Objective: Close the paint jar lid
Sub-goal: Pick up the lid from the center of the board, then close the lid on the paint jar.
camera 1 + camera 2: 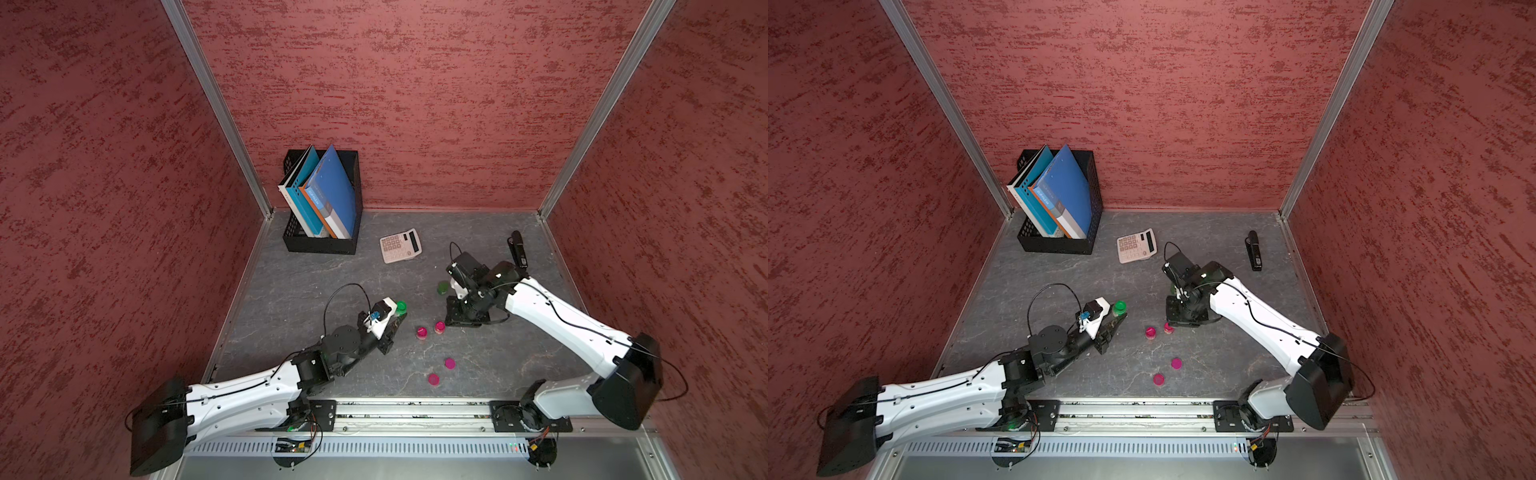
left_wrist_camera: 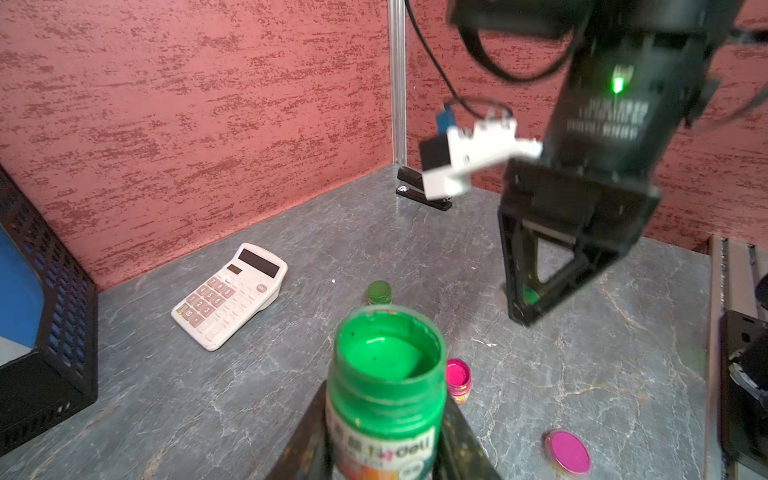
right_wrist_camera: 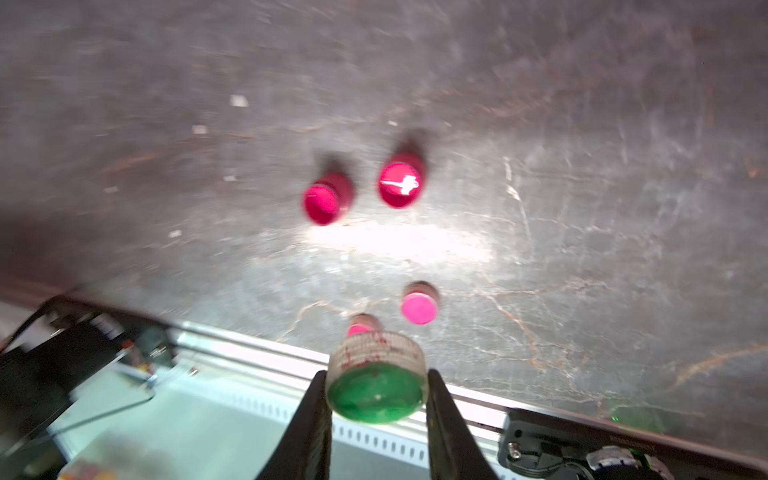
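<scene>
An open green paint jar (image 2: pixel 386 365) with a white label stands between the fingers of my left gripper (image 2: pixel 384 440), which is shut on its body; in both top views the jar (image 1: pixel 401 306) sticks out past that gripper (image 1: pixel 395 320). My right gripper (image 3: pixel 376 392) is shut on the lid (image 3: pixel 376 386), a whitish ribbed cap, green inside. It hangs over the table to the right of the jar, fingers pointing down (image 1: pixel 452 319). The left wrist view shows the lid (image 2: pixel 530 296) as a green spot between those fingers. Jar and lid are apart.
Two open pink jars (image 1: pixel 421 331) (image 1: pixel 439 326) and two pink lids (image 1: pixel 449 363) (image 1: pixel 433 379) lie between the arms. A dark green capped jar (image 1: pixel 443 287) stands by the right gripper. Calculator (image 1: pixel 400 245), black book holder (image 1: pixel 322 245) and stapler (image 1: pixel 517 248) sit at the back.
</scene>
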Tool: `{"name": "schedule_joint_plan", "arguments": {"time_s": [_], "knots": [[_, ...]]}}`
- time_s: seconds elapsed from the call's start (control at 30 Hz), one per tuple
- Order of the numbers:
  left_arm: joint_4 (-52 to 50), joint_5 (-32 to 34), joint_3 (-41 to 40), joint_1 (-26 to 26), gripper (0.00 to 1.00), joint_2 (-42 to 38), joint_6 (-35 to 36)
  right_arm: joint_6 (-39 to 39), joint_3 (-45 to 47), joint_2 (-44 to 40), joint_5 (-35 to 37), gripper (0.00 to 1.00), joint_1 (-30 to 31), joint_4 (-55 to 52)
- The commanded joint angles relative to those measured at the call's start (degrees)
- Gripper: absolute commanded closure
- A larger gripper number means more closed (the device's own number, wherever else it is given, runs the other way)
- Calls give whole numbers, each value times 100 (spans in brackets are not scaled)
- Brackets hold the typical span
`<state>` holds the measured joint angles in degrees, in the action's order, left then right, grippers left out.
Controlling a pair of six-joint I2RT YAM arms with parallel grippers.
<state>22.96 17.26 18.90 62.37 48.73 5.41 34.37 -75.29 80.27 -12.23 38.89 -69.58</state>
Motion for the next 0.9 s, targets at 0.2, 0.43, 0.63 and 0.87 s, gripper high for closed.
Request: {"name": "schedule_joint_plan", "arguments": {"time_s": [0.2, 0.43, 0.63, 0.87], "knots": [[219, -528, -53, -61, 76, -25, 33, -1097, -2365, 769, -885, 71, 95, -1576], [282, -809, 69, -67, 76, 434, 21, -1336, -3129, 1211, -1043, 71, 347, -1898], [388, -893, 241, -81, 76, 689, 96, -1389, -3298, 1450, -1141, 71, 585, -1995], [710, -908, 349, -67, 76, 829, 106, -1372, -3226, 1608, -1127, 70, 716, -1946]]}}
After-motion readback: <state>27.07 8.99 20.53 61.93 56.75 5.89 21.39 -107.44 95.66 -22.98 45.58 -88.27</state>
